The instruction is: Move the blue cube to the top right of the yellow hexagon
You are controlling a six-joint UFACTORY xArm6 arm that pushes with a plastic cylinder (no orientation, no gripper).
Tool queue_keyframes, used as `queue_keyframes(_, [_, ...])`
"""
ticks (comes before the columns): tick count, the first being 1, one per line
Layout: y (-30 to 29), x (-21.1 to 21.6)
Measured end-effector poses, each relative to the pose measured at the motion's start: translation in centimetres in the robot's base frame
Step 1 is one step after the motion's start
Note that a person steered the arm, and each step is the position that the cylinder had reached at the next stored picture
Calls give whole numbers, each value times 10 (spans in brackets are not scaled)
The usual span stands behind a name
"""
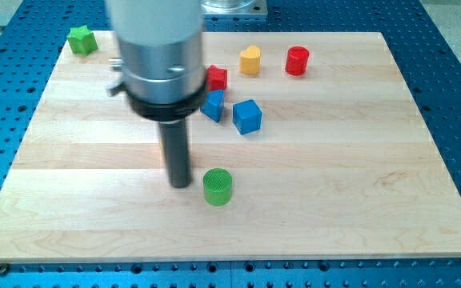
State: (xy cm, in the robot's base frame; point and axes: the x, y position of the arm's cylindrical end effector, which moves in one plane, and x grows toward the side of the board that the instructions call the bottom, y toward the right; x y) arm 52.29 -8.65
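Observation:
The blue cube (pixel 246 116) sits a little above the board's middle. A second blue block (pixel 213 106) lies just to its left, partly hidden by my arm. A yellow block (pixel 250 60) is near the view's top, above the blue cube; its top is notched, like a heart. Only a thin edge of the yellow hexagon shows, and my arm hides part of the board's upper left. My tip (pixel 181 185) rests on the board below and to the left of the blue cube, just left of a green cylinder (pixel 218 186), apart from it.
A red block (pixel 218 78) lies above the second blue block. A red cylinder (pixel 297 61) stands right of the yellow block. A green star-like block (pixel 82 39) sits at the top left corner of the wooden board (pixel 358 176).

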Motion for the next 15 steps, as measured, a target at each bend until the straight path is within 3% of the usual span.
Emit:
queue_keyframes(4, [7,-25])
queue_keyframes(5, [36,-23])
queue_keyframes(6, [26,-39])
queue_keyframes(7, [-22,-36])
queue_keyframes(9, [166,-47])
queue_keyframes(10, [182,-78])
queue_keyframes(12, [160,-90])
queue_keyframes(14, [55,-64])
queue_keyframes(15, [70,-52])
